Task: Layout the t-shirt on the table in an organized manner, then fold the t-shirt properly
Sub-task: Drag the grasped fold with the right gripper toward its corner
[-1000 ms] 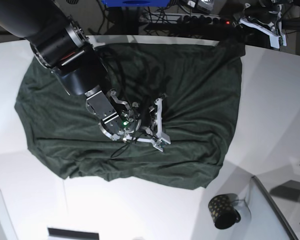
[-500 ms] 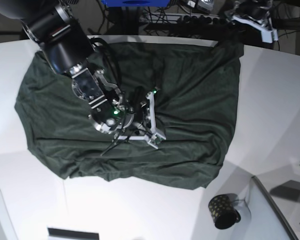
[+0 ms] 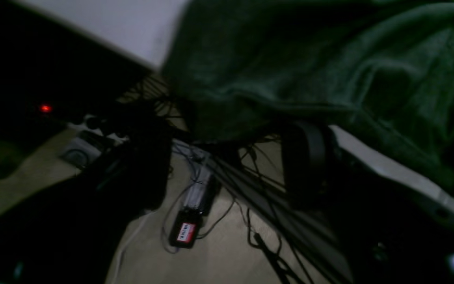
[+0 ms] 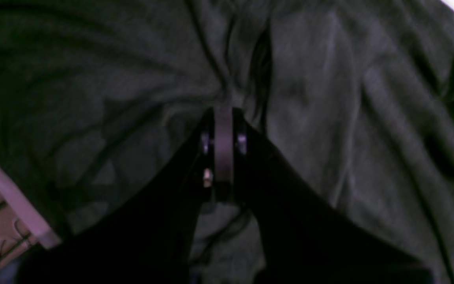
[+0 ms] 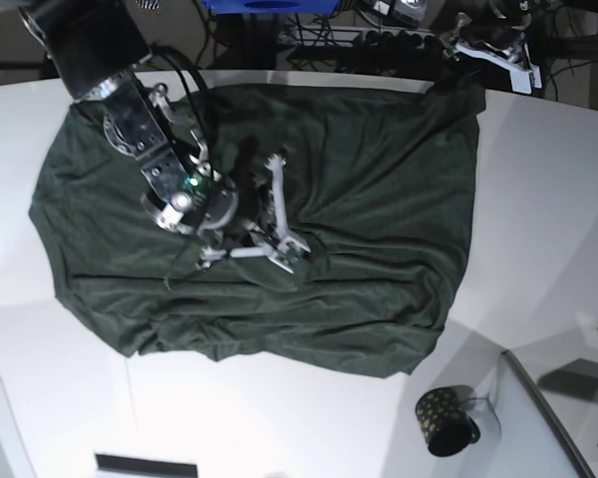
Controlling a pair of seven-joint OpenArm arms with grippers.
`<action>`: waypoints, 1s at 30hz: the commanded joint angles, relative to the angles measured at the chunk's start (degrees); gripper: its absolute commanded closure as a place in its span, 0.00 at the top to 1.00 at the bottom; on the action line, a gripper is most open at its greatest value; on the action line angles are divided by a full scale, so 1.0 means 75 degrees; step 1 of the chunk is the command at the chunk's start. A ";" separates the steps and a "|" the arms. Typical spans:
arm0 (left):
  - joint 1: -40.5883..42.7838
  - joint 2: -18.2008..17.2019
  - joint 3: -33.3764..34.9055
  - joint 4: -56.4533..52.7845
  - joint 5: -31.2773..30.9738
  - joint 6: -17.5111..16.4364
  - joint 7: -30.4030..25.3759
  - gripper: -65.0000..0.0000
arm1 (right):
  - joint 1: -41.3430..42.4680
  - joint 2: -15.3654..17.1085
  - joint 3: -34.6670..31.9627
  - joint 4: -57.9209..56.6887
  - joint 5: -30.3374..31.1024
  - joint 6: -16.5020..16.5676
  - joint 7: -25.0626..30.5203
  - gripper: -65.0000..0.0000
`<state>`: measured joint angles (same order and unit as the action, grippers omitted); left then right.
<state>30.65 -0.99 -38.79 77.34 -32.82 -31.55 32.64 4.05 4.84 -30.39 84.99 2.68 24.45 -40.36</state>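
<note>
The right gripper (image 5: 279,249) is pressing its closed fingers (image 4: 223,130) together on a pinch of the t-shirt (image 5: 379,229), near the cloth's middle. The left gripper (image 5: 493,50) is hovering past the far table (image 5: 538,249) edge, fingers spread, holding nothing. The shirt is lying spread and wrinkled across the table, its long axis running left to right in the base view. Compared with a second ago, the right gripper has been moving up and leftward, dragging folds along.

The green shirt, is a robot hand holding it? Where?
The right end effector is shut on a pinch of the t-shirt near its middle. The left end effector holds nothing.
</note>
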 commanded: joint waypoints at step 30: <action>-0.0330 -0.0084 -0.0027 0.0126 -0.0084 -0.0054 -0.0103 0.00 | -0.0359 0.0415 0.0178 0.0196 0.0059 -0.0019 0.0147 0.00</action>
<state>28.95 -1.13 -39.18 77.30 -32.36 -32.16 34.13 0.86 8.14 -29.28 85.30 2.76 24.43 -40.27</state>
